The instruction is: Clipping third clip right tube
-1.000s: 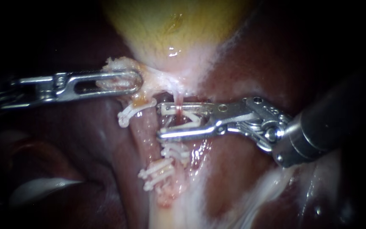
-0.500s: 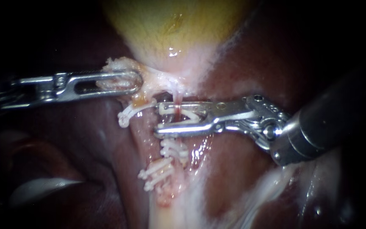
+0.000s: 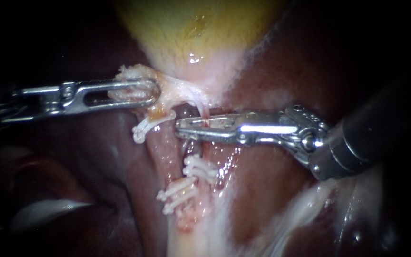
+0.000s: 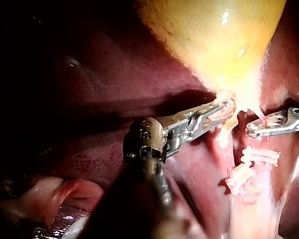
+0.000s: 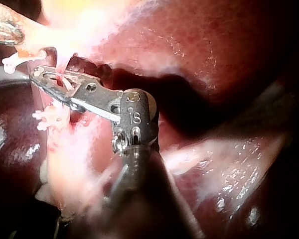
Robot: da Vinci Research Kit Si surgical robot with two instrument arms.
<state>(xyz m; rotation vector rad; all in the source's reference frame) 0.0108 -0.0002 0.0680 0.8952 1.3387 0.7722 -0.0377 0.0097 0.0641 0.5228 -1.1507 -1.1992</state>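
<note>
My right instrument comes in from the right, and its jaws lie pressed together across the thin pink right tube just below the gallbladder. In the right wrist view a white clip shows between those jaws, squeezed around the tube. My left instrument has its jaws shut on pale tissue at the gallbladder's neck and holds it to the left; the left wrist view shows the same grip. Lower on the right tube sit two white clips.
The wider left tube carries one white clip high up and two more lower down. Dark red liver lies all around. A pale fold rests at the lower left.
My right instrument's jaws have closed from wide apart to pressed together on the clip around the right tube. My left instrument has not moved.
</note>
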